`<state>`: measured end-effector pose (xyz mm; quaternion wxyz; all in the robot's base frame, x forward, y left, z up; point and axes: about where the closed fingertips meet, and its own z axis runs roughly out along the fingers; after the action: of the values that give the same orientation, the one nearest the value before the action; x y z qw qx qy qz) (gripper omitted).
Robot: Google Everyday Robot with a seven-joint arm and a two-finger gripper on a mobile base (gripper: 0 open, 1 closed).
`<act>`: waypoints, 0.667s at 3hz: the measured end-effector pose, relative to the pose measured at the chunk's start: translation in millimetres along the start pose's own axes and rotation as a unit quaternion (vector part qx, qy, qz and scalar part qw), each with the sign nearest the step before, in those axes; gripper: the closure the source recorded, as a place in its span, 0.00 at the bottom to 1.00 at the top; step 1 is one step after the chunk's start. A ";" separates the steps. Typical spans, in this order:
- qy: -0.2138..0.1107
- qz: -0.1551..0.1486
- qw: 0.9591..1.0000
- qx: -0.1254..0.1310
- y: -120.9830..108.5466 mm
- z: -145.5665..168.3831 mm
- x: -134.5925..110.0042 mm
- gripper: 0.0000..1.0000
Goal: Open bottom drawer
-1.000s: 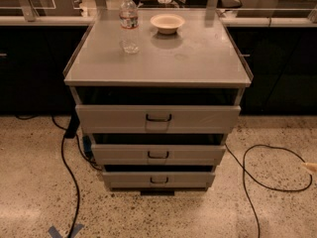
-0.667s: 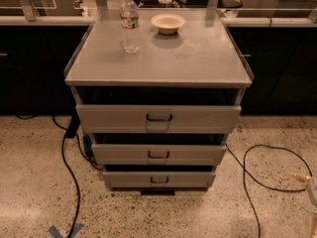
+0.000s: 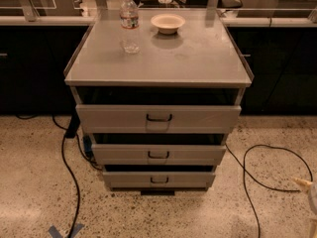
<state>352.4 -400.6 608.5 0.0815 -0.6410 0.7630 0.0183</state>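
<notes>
the bottom drawer (image 3: pixel 158 179) is the lowest and thinnest of three in a grey metal cabinet (image 3: pixel 163 63) in the middle of the view. its long side runs left to right, and its flat front faces the camera. a small dark handle (image 3: pixel 159 180) sits in the middle of that front. its front sits further back than the middle drawer (image 3: pixel 158 154), and the top drawer (image 3: pixel 158 118) sticks out the most, so the fronts step back as they go down. a thin dark gap shows above the bottom drawer. on the cabinet top stand a water bottle (image 3: pixel 129 21) and, just to its right, a small pale bowl (image 3: pixel 168 22). a second ago a bit of the gripper (image 3: pixel 311 197) already showed at the right edge; now it still pokes in there, a little lower down, well apart from the drawer. so little of it shows that i cannot tell how wide it is or if it has hold of anything. the drawers, bottle and bowl have not moved. the speckled floor (image 3: pixel 29 182) in front of the drawer is bare. a black cable (image 3: pixel 69 177) runs down the left side, and a looped black cable (image 3: pixel 267 167) lies on the right, between the cabinet and the gripper. blue tape (image 3: pixel 62 230) sits at the bottom left.
</notes>
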 end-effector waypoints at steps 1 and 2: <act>-0.014 0.000 0.998 0.055 27.1 54.8 -18.7 0.00; -0.012 0.000 0.998 0.057 26.5 55.1 -18.9 0.00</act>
<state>335.1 -370.2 554.9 0.1270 -0.6353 0.7616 -0.0172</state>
